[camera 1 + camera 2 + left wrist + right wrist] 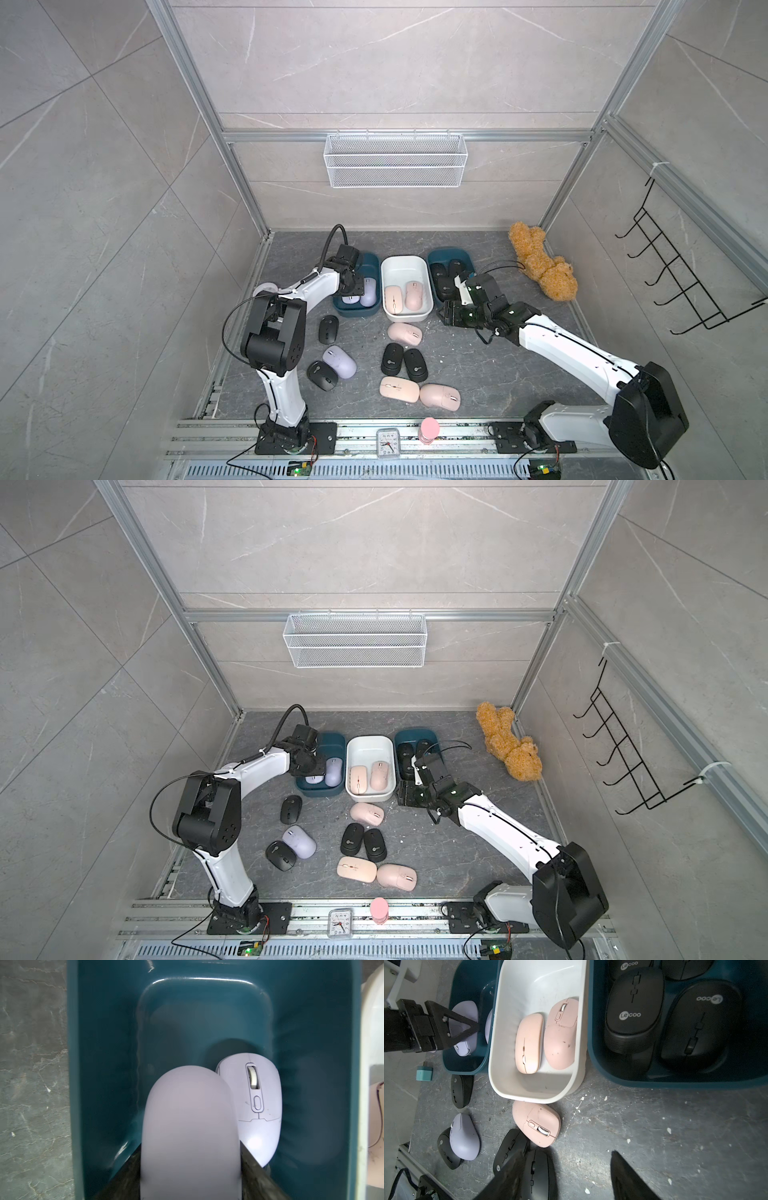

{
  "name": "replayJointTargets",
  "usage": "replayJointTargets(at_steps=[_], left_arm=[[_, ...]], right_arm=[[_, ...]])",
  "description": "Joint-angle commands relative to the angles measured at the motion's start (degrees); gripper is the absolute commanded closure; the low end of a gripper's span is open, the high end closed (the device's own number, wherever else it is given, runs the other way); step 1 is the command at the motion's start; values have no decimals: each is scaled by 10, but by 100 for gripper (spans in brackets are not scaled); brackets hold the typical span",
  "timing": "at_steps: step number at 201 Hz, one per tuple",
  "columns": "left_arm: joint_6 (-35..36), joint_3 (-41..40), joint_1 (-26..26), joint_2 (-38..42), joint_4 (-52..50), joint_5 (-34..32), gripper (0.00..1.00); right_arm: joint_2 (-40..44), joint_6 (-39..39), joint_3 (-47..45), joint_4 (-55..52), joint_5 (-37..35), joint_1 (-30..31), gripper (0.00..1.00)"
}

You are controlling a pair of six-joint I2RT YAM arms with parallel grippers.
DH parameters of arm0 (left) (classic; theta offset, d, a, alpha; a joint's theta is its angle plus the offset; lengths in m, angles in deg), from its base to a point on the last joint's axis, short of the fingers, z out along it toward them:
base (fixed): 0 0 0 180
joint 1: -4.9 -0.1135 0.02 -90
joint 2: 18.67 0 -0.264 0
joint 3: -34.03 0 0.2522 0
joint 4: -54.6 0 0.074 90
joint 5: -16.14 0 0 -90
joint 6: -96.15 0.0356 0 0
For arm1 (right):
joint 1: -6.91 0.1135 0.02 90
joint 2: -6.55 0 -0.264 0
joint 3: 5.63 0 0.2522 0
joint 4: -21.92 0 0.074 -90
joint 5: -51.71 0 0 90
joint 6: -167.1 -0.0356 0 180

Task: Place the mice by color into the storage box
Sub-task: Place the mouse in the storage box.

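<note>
**Storage.** 3 oval plastic boxes stand in a row at the back of the dark grey stone-look surface (498, 365): left teal box (353, 312), middle white box (405, 316), right teal box (449, 252).

**Left teal box.** 2 lavender oval mice.
- The held lavender mouse (187, 1126) is clamped between the fingers of the left hand (191, 1145), inside the box walls. Cannot tell if it touches the box floor.
- The resting lavender mouse (259, 1105) lies just beside it, wheel up.

**White box.** 2 boxed pale pink mice (392, 299), side by side.

**Right teal box.** 4 boxed matte black mice (633, 1012) show in the right wrist view, 2 of them cut by the frame edge.

**Loose on surface.** 8 total.
- Black, 4: a single black mouse (328, 328) in front of the left teal box, a paired black mouse (392, 359) with its black neighbour (415, 365) alongside, and a near-left black mouse (322, 375).
- Pink, 3: a pink mouse (404, 333) just in front of the white box, a flat pink mouse (399, 388) and a rounded pink mouse (439, 397) together at the near edge.
- Lavender, 1: the loose lavender mouse (340, 361), against the near-left black mouse.

**Right hand** (566, 1153). Fingers apart, nothing gripped, over the surface just in front of the right teal box.
</note>
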Motion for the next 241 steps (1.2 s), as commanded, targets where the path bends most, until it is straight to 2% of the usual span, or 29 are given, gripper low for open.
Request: replayJointTargets(at_steps=[1, 87, 159, 241], left_arm=[[-9, 26, -3, -11, -2, -14, 58], [-17, 53, -3, -38, -30, -26, 53], [-18, 64, -3, -43, -41, -33, 40], [-23, 64, -2, -42, -43, -34, 32]], right_arm=[[-10, 2, -4, 10, 7, 3, 33], [-15, 4, -5, 16, 10, 3, 33], [-17, 5, -4, 19, 11, 4, 33], [-14, 8, -4, 17, 11, 3, 33]])
